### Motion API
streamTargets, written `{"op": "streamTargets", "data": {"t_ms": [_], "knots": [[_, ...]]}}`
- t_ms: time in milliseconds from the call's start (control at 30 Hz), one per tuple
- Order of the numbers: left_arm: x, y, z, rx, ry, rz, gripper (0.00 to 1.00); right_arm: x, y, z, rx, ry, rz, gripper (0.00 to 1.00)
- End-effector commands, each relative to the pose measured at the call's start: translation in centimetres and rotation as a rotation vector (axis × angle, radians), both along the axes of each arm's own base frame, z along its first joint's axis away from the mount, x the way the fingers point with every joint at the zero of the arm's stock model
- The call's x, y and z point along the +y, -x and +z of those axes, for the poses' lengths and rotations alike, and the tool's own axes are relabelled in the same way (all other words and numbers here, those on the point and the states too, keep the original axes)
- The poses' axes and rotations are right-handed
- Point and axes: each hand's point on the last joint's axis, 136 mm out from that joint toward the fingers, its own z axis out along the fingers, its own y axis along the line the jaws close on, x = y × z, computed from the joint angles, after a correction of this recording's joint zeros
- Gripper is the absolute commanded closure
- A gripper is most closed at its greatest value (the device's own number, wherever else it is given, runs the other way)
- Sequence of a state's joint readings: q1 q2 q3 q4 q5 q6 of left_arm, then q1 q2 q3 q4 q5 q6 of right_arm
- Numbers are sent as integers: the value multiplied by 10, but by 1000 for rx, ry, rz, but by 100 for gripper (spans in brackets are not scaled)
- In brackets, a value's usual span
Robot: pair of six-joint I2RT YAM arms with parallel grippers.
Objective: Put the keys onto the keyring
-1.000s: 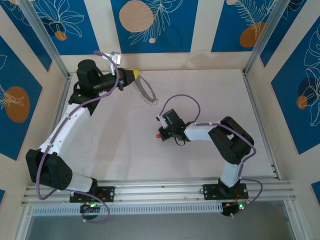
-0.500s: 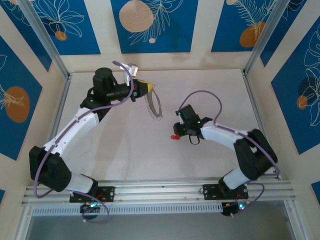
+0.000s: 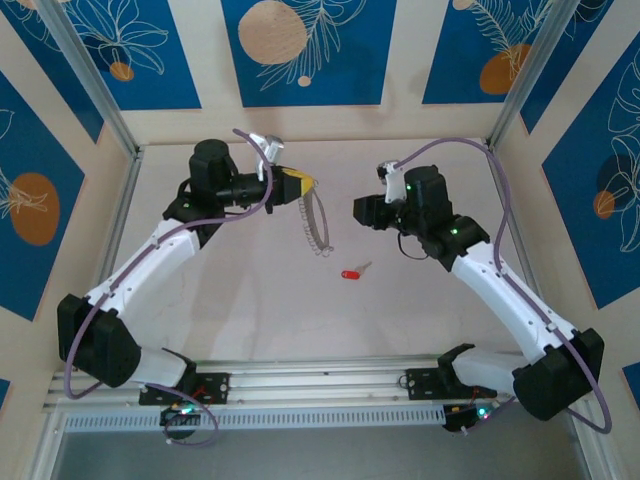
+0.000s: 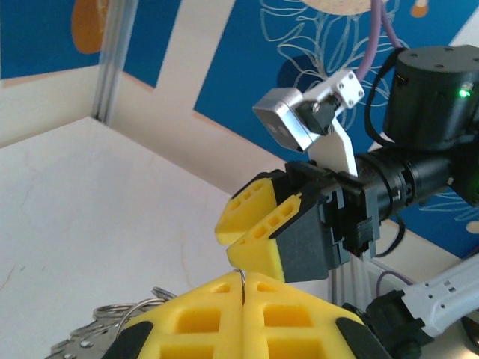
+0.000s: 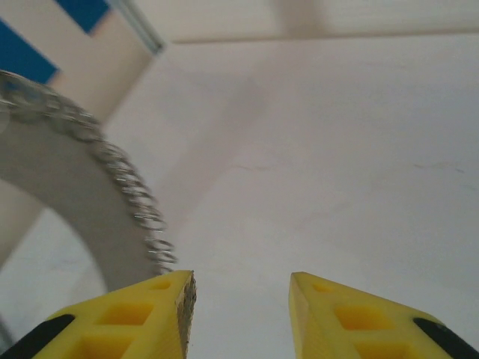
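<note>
The keyring [image 3: 313, 226], a thin grey hoop edged with small rings, hangs from my left gripper [image 3: 303, 186], which is shut on its top. In the left wrist view the yellow pads [image 4: 217, 310] pinch the ring's wire, and small rings [image 4: 112, 314] trail to the lower left. One red key [image 3: 350, 273] with a pale stem lies alone on the table, below the hoop. My right gripper [image 3: 360, 210] hovers just right of the hoop, open and empty. In its wrist view, the right gripper [image 5: 243, 299] has the keyring's edge [image 5: 123, 183] to its left.
The pale table [image 3: 250, 300] is boxed in by a metal frame with posts [image 3: 120, 130] at the back corners and a rail [image 3: 320, 375] along the near edge. The two grippers face each other closely over the back middle.
My right gripper opened, left the red key lying on the table, and rose up and back toward the hoop. The left arm swung the keyring to the right, toward the centre.
</note>
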State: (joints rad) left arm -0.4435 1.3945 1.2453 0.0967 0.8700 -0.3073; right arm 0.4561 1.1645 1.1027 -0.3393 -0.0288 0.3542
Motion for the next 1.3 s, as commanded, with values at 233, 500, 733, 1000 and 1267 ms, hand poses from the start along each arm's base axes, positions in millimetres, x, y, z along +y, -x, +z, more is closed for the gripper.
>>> {"op": "streamTargets", "data": {"t_ms": [233,500,733,1000,1267], "knots": [[-9,34,59,-198,141,-195,100,40,42,101,-240,-369,402,62],[-16,36,62,-191,189,-254,100,31,52,110,-310,-454,491,62],[-24,40,61,-173,204,-309,100,29,58,119,-338,-483,522,62],[-34,42,59,-167,205,-347,100,31,50,127,-354,-492,522,62],[-40,43,60,-166,205,-365,100,33,46,130,-352,-492,520,66]]}}
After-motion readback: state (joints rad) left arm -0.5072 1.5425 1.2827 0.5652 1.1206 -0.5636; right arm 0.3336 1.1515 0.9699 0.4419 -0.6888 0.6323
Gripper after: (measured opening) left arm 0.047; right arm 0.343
